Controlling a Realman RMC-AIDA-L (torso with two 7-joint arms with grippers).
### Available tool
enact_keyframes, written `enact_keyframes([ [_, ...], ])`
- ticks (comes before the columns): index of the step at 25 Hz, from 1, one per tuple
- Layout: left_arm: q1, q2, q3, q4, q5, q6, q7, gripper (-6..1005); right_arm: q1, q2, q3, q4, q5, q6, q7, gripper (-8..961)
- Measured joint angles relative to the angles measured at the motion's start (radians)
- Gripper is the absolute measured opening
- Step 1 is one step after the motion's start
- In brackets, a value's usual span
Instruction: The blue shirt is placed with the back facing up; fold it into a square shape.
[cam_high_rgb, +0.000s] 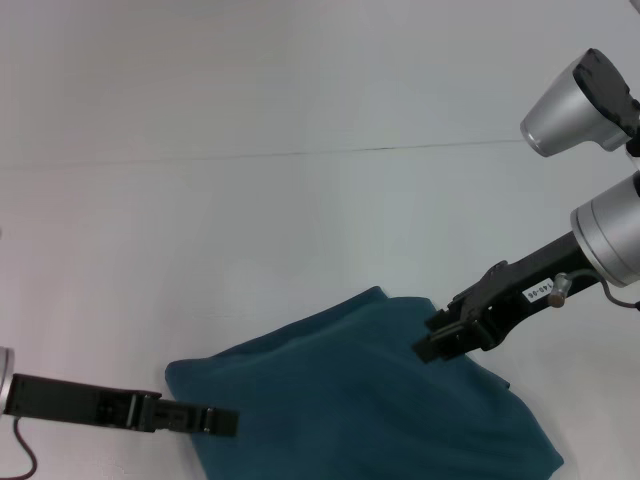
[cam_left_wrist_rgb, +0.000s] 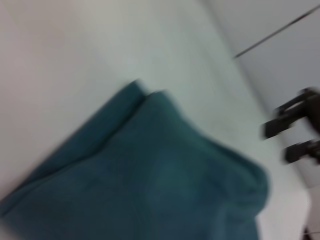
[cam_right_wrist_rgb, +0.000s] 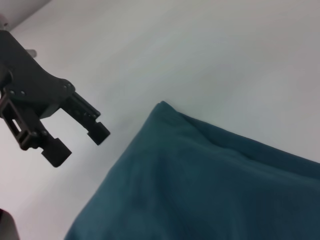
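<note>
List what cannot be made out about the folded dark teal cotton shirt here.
1. Head view: the dark teal cotton shirt runs off the bottom edge, so its near outline is cut off.
2. Head view: the right gripper covers part of the shirt's right edge.
3. Left wrist view: blur smears the shirt's folds.
4. All views: its underside is hidden by the cloth itself.

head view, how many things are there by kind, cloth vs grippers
cloth: 1, the blue shirt, folded on the white table
grippers: 2, the left gripper at the shirt's left edge and the right gripper above its right part, both with jaws open and empty
total: 3
</note>
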Motion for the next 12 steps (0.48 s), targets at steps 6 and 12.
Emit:
enact_keyframes([
  [6, -0.006, -0.004, 0.008, 0.028, 0.106, -0.008, -0.091, 923, 0.005, 0.0, 0.0, -0.025, -0.035, -0.006, 0.012, 422],
  [12, -0.024, -0.026, 0.02, -0.009, 0.121, -0.028, -0.115, 922, 0.022, 0.0, -0.003, -0.025, -0.038, -0.008, 0.012, 422],
])
